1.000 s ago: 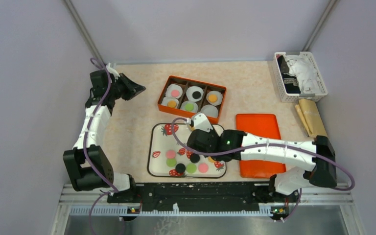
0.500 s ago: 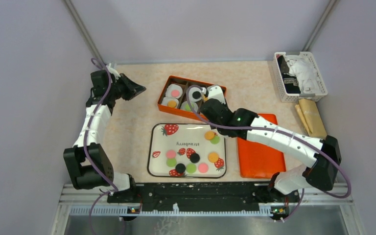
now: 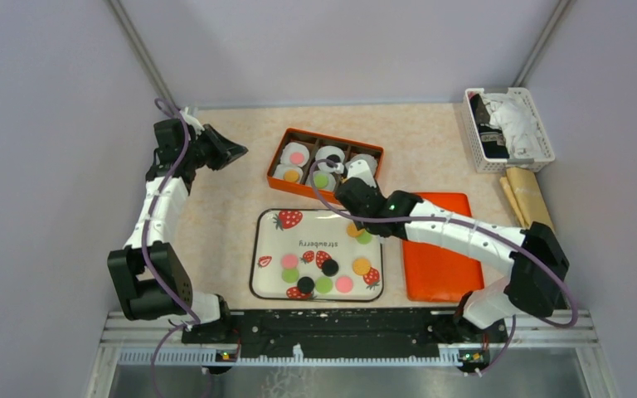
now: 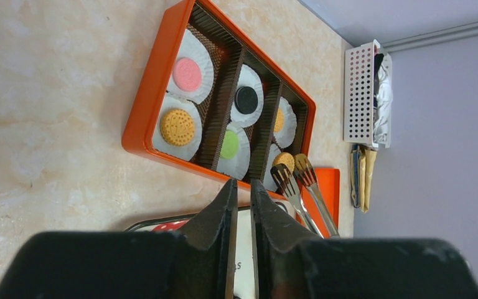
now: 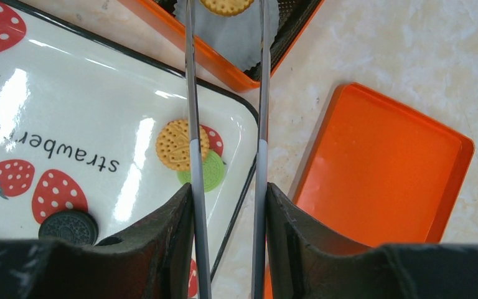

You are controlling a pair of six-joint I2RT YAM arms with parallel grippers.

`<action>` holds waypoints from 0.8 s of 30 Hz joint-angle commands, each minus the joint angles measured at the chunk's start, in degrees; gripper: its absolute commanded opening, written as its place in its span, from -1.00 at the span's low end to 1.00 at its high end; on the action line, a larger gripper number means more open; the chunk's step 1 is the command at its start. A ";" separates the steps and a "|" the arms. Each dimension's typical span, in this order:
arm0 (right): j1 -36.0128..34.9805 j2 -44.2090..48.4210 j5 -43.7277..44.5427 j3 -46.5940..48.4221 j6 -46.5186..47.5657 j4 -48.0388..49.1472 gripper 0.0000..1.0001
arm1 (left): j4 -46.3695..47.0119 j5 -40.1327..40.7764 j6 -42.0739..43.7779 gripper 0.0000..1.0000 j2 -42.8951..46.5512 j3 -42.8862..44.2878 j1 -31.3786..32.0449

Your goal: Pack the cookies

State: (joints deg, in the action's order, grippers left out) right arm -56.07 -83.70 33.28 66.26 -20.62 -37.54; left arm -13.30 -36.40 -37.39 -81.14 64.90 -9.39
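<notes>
The cookies are small flat round discs, orange and black with a stamped biscuit pattern on the face, pink and green plain. One orange cookie (image 5: 227, 5) sits between the tips of the metal tongs (image 5: 190, 93), straight ahead of the right gripper (image 5: 227, 199). It is over a white paper cup (image 5: 236, 34) in the corner compartment of the orange box (image 5: 206, 60) that is nearest to this gripper. Whether the tips pinch it or it lies on the cup, I cannot tell. The fingers of the right gripper are closed on the two arms of the tongs.

Under the tongs, on the white tray (image 5: 99, 81), another orange cookie (image 5: 173, 144) overlaps a green cookie (image 5: 215, 174), and a black cookie (image 5: 68, 227) lies just left of the fingers. The tray carries the printed word "strawberry" and pictures of red strawberries. To the right of the fingers lies a shallow orange lid (image 5: 379, 174).

The left gripper (image 4: 241, 187) hangs in the air with its fingers almost together, only a thin slit between them and nothing inside. Ahead of it, well apart, the box shows cookies each on its own cup: a pink cookie (image 4: 188, 73), an orange cookie (image 4: 177, 126), a black cookie (image 4: 246, 99) and a green cookie (image 4: 229, 144)
</notes>
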 commanded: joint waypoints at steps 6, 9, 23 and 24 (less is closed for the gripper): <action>0.82 -2.66 1.61 1.51 -0.47 2.39 -0.40 | 0.82 -0.42 0.73 -0.54 0.40 0.49 -0.25; 0.81 -2.50 2.24 1.40 -0.77 2.44 -0.19 | 0.64 -0.36 0.87 -0.52 0.49 0.46 -0.26; 0.84 -2.42 2.53 2.03 -0.07 3.75 -0.05 | 0.90 -0.57 1.11 -0.50 0.44 0.31 -0.28; 0.80 -2.40 2.50 1.99 0.01 3.94 -0.05 | 0.99 -0.68 1.09 -0.50 0.36 0.22 -0.23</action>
State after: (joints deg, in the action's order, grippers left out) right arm -55.57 -86.89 34.46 66.22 -20.71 -36.05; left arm -13.74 -36.40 -37.34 -81.14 64.90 -9.39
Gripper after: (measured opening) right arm 0.474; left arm 0.247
